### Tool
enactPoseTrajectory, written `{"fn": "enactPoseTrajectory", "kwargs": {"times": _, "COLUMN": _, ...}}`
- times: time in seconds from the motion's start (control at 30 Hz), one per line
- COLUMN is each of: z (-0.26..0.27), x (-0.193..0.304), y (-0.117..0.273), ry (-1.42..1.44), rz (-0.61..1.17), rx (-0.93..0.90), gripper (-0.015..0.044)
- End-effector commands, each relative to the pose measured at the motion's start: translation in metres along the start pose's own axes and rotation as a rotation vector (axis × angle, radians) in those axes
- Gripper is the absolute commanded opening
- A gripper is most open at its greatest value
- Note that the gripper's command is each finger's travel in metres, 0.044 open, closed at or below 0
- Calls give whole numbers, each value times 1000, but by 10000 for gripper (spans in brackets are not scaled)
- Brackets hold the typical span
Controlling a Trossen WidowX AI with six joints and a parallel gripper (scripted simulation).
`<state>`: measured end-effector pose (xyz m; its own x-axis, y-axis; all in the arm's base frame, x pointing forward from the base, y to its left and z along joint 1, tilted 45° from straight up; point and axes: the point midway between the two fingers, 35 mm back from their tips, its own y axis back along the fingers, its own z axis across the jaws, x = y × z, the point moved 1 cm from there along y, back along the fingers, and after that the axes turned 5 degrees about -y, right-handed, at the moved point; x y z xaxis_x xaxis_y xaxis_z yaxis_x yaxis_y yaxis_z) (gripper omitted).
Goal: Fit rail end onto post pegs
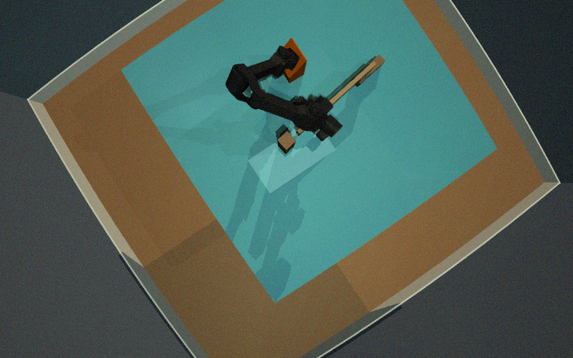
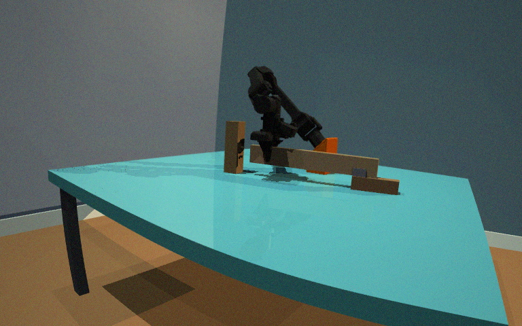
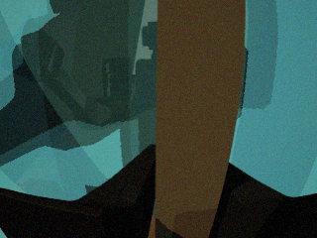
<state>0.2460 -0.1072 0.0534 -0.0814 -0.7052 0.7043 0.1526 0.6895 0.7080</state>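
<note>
The long wooden rail [image 1: 344, 91] [image 2: 327, 161] [image 3: 198, 99] is off the table at its near end. Its far end sits at the grey bracket [image 2: 359, 172] on the low footboard block [image 1: 380, 61] [image 2: 375, 185]. My gripper [image 2: 268, 155] [image 3: 175, 153] is shut on the rail close to its near end. The short wooden post [image 1: 286, 139] [image 2: 233, 147] stands upright. A narrow gap shows between the rail's near end and the post in the top and exterior views. The pegs and the rail's holes cannot be made out clearly; dark shadow covers part of the post's face.
The arm's orange base [image 1: 295, 63] [image 2: 329, 146] stands behind the rail in the exterior view. The arm reaches over the rail from that side. The teal table [image 1: 380, 168] [image 2: 308, 230] carries the arm's and rail's shadows.
</note>
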Motion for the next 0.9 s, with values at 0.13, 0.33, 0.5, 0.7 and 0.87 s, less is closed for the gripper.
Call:
{"fn": "enactPoseTrajectory", "kwargs": {"times": 0.13, "z": -1, "x": 3, "y": 2, "ry": 2, "rz": -2, "rx": 10, "gripper": 0}}
{"fn": "enactPoseTrajectory", "kwargs": {"times": 0.33, "z": -1, "x": 5, "y": 3, "ry": 2, "rz": -2, "rx": 10, "gripper": 0}}
{"fn": "enactPoseTrajectory", "kwargs": {"times": 0.5, "z": -1, "x": 7, "y": 3, "ry": 2, "rz": -2, "rx": 10, "gripper": 0}}
{"fn": "enactPoseTrajectory", "kwargs": {"times": 0.7, "z": -1, "x": 9, "y": 4, "ry": 2, "rz": -2, "rx": 10, "gripper": 0}}
{"fn": "enactPoseTrajectory", "kwargs": {"times": 0.87, "z": -2, "x": 10, "y": 4, "ry": 2, "rz": -2, "rx": 10, "gripper": 0}}
